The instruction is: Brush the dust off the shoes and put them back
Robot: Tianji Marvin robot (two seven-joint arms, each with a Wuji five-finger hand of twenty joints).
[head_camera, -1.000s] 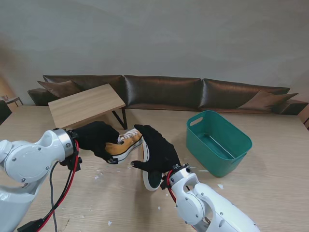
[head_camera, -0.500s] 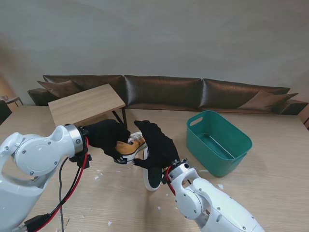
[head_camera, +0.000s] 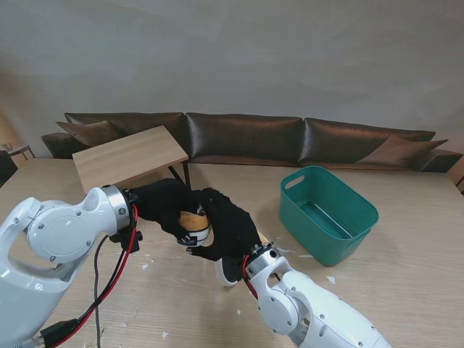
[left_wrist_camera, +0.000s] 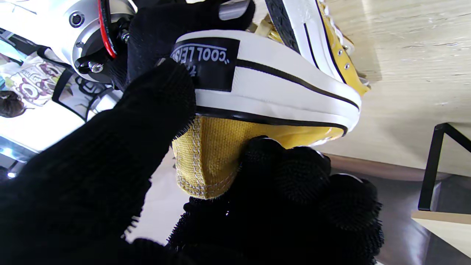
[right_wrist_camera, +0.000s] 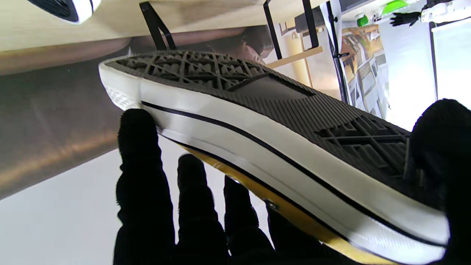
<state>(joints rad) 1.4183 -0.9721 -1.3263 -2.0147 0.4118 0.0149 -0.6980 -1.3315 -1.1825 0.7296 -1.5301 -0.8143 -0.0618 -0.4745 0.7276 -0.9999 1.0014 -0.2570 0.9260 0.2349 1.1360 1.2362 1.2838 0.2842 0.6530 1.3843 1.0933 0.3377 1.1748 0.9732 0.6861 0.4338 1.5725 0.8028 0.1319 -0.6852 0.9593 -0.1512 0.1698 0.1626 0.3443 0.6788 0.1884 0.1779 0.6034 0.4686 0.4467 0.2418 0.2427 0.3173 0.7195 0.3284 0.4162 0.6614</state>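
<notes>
Fingers of the left hand are being closed around the heel of the yellow shoe, thumb on the white rubber, the others pressed against the canvas. On the right hand the fingers are being laid along the sole edge with the thumb over the tread, so a shoe is being held in each hand, lifted above the counter. A second shoe is in the right hand. No brush can be made out. The step in hand is judged to be a handover or repositioning before brushing; next, one secure grip is being called for, freeing the other hand. The green basket is standing to the right.
</notes>
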